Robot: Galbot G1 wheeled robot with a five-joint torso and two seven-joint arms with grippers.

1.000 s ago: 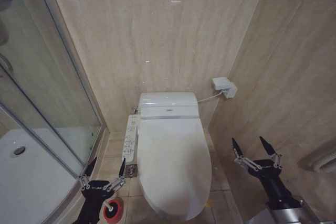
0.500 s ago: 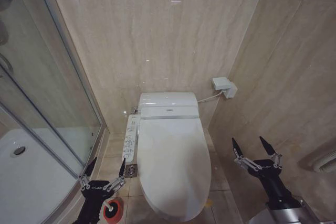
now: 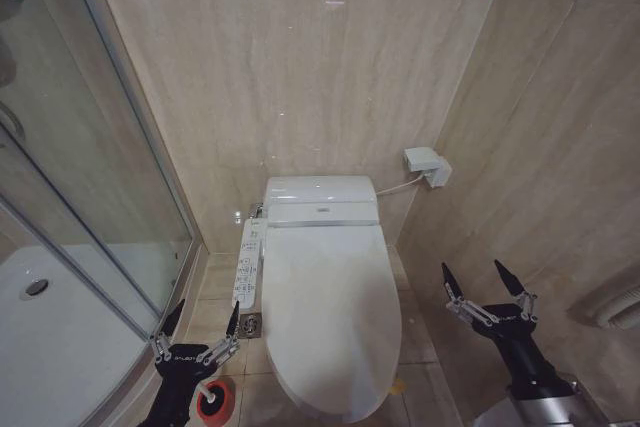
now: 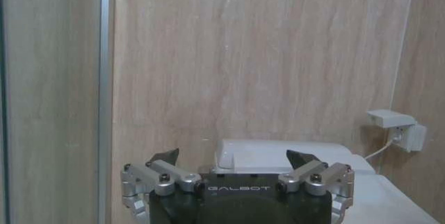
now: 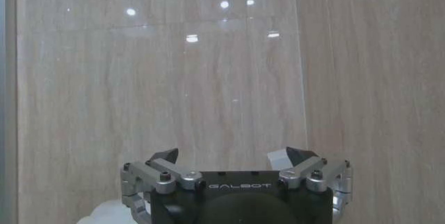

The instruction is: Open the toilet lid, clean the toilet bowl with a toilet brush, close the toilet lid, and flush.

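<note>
The toilet lid (image 3: 330,317) is down, a glossy white oval covering the seat, so the toilet bowl is hidden beneath it. A small yellow strap (image 3: 398,385) shows at its front edge. On the floor to the lid's left stands the toilet brush's red cup holder (image 3: 215,400); my left arm partly covers it and I cannot make out the handle. My left gripper (image 3: 207,309) hangs open above that holder, with nothing in it. To the right of the toilet, my right gripper (image 3: 472,272) is open and holds nothing. Both wrist views show open grippers, the left gripper (image 4: 233,157) and the right gripper (image 5: 231,156).
A white control panel (image 3: 248,265) runs along the toilet's left side, with a floor drain (image 3: 250,325) below it. The glass shower enclosure (image 3: 90,197) and its tray (image 3: 40,337) take up the left. A wall socket (image 3: 428,165) and tiled walls close in on the right.
</note>
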